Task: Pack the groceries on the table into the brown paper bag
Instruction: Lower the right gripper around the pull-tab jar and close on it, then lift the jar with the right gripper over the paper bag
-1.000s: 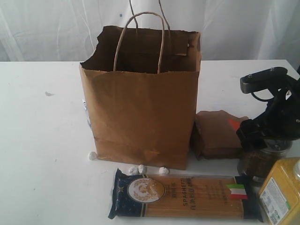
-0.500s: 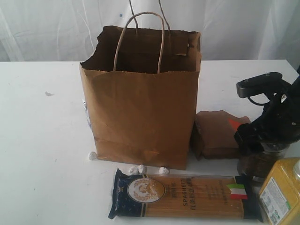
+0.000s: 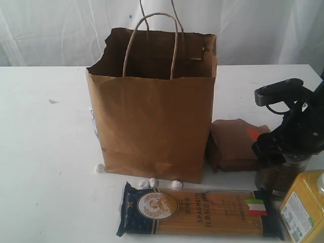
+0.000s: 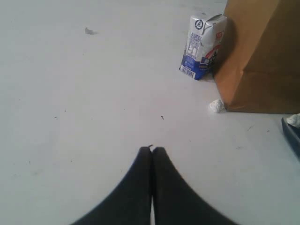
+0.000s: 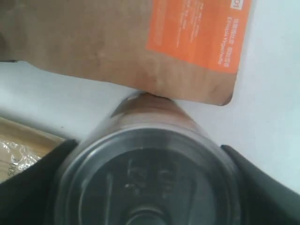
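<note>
The brown paper bag (image 3: 152,121) stands open mid-table. In front of it lies the blue-ended spaghetti pack (image 3: 202,212). The orange-labelled brown pouch (image 3: 235,144) lies at the bag's right side. Right of the pouch stands the silver-lidded jar (image 3: 276,177), with my right gripper (image 3: 286,149) down over it. In the right wrist view its fingers (image 5: 262,187) press both sides of the jar's lid (image 5: 145,178). The white-capped bottle of yellow grains (image 3: 306,207) is at the front right. My left gripper (image 4: 152,149) is shut and empty over bare table (image 4: 70,117). The tan-lidded jar is out of view.
A small white-and-blue carton (image 4: 202,44) stands against the bag's left side (image 4: 262,56). White pebble-like bits (image 3: 152,182) lie along the bag's front edge, one (image 4: 216,106) at its corner. A white curtain hangs behind the table.
My right arm has shifted slightly left and lower over the silver-lidded jar. The bag and the other groceries have not moved.
</note>
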### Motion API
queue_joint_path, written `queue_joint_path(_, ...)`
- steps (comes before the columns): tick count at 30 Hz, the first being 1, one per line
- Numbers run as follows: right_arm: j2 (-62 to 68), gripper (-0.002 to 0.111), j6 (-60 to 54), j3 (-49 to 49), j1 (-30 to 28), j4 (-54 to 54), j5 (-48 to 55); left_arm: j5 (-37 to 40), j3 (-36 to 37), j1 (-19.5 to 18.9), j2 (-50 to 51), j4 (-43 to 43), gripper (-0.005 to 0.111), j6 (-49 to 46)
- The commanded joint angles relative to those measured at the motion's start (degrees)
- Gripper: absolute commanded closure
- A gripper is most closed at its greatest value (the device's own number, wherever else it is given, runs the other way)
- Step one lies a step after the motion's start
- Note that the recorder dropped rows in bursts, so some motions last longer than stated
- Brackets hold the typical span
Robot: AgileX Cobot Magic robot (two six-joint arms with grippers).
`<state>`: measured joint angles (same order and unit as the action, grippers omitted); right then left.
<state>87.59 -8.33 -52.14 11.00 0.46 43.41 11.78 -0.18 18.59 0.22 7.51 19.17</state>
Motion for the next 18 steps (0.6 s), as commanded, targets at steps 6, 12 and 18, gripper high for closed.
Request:
queue_joint_path(6,-6.0,0.100,-0.5,-2.8,0.0,1.0,2.6,-0.1,0.2,-0.3,-0.2,-0.2,0.107,0.1)
queue_joint_path(12,-12.5,0.107,-1.8,-8.8,0.0,1.0,6.8,-0.1,0.2,-0.3,-0.2,-0.2,0.107,0.1)
queue_joint_path(18,-16.6,0.107,-1.8,-19.2,0.0,1.0,8.5,-0.1,0.2,-0.3,-0.2,-0.2,0.107,0.1)
